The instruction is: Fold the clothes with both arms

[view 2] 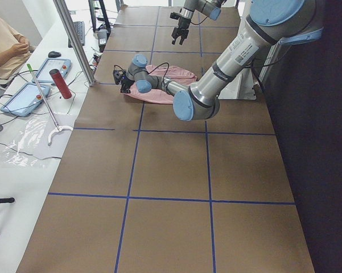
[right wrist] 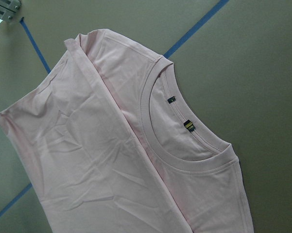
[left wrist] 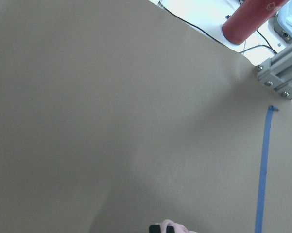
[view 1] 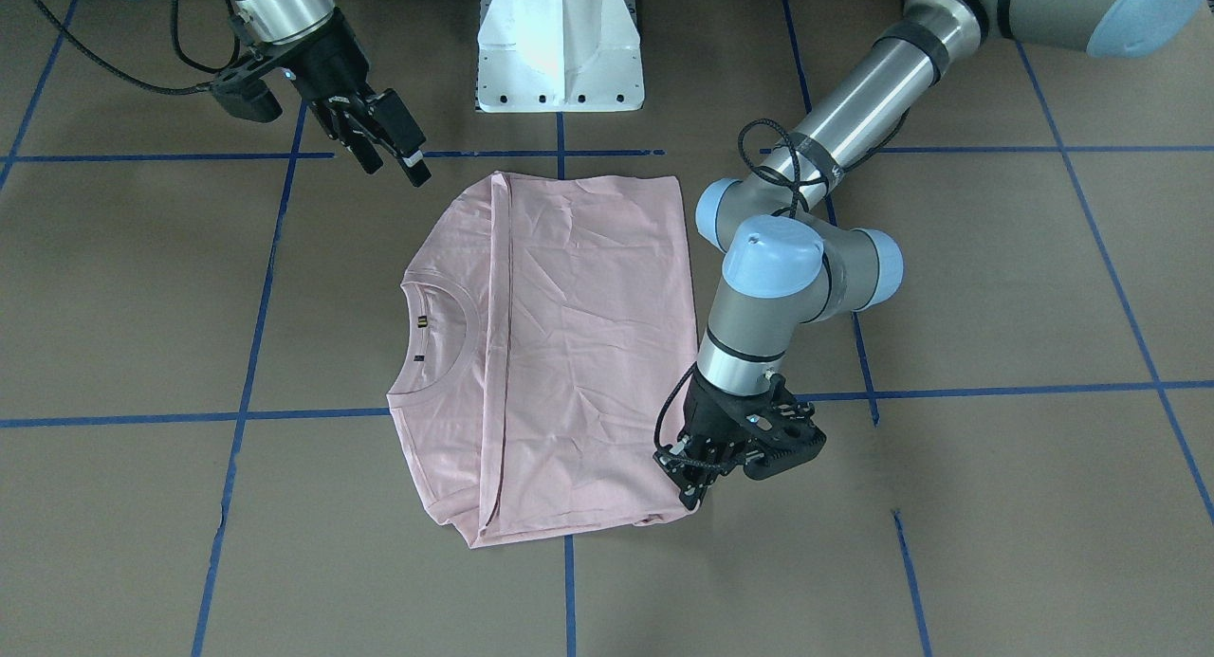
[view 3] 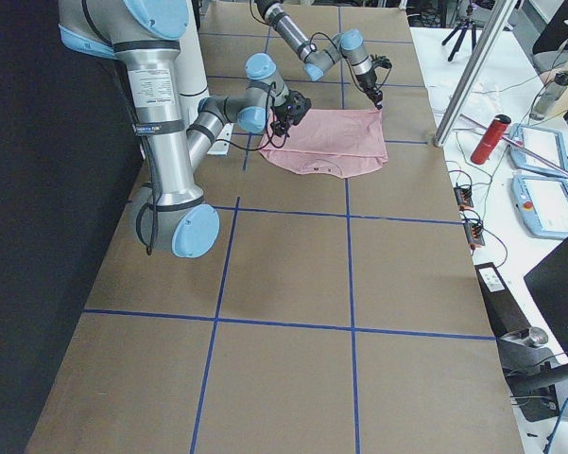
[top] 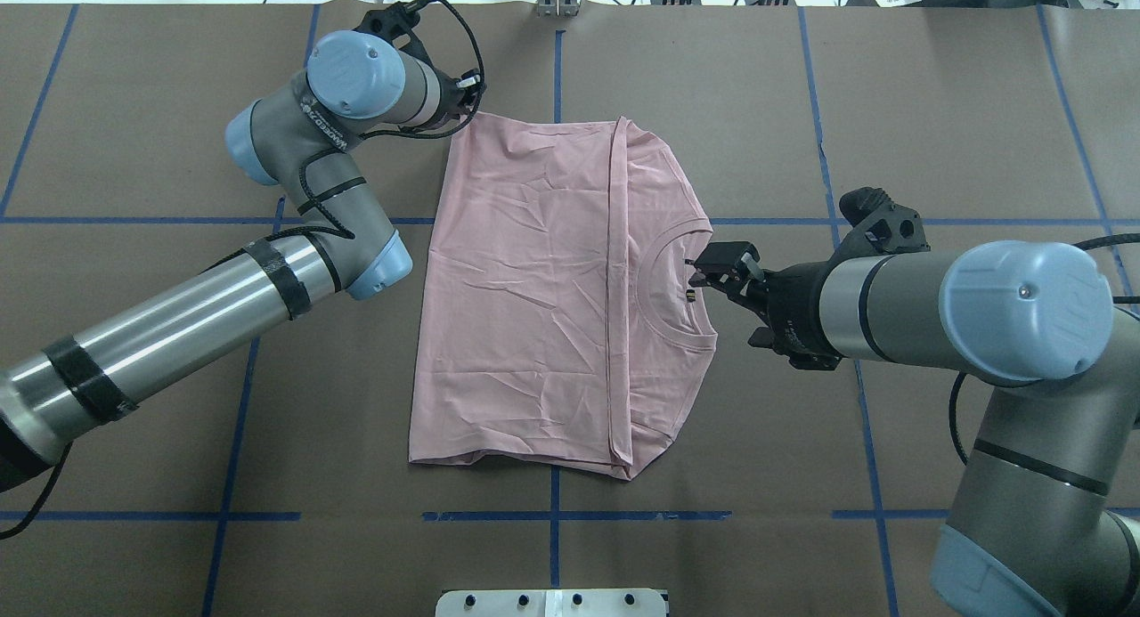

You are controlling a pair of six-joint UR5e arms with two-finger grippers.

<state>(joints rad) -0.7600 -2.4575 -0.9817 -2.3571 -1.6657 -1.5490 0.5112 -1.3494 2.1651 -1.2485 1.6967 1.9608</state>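
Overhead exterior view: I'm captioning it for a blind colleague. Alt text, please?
A light pink T-shirt, partly folded, lies flat on a brown table with blue tape lines. The left gripper is at its far corner; the right gripper, open, is near the collar.

Soft matt pink cloth, finely creased: the shirt [view 1: 579, 335], its collar [right wrist: 197, 164] ribbed. Under the shirt, the table [view 1: 996, 278] wears matt brown paper crossed by blue tape [view 1: 996, 390]. Beside the shirt, my left arm [view 1: 854, 107] shows brushed, gleaming metal and smooth pale-blue plastic caps [view 1: 773, 249]; my left gripper [view 1: 695, 491] and right gripper [view 1: 394, 164] are matt black plastic.
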